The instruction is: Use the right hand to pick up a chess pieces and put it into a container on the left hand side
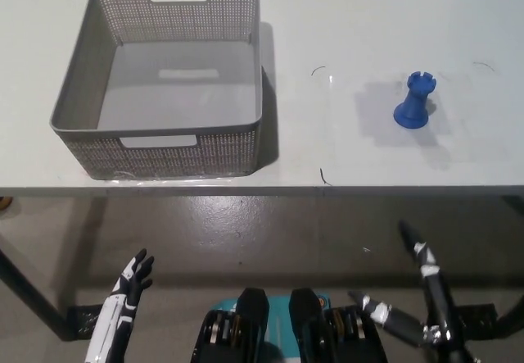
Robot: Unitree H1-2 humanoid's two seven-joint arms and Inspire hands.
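Observation:
A blue chess rook [415, 101] stands upright on the white table [368, 158], at the right side. A grey perforated basket [164, 76] sits on the table's left half and has nothing inside. My black right hand [422, 293] hangs below the table's front edge at the lower right, fingers spread apart and holding nothing, well short of the rook. My white left hand [123, 306] rests low at the lower left, fingers apart, also below the table edge.
The table's front edge [262, 189] runs across the middle of the picture, with grey floor [262, 232] beneath it. Thin marked corners [319, 72] outline a patch of table around the rook. A dark table leg [33, 297] slants at the lower left.

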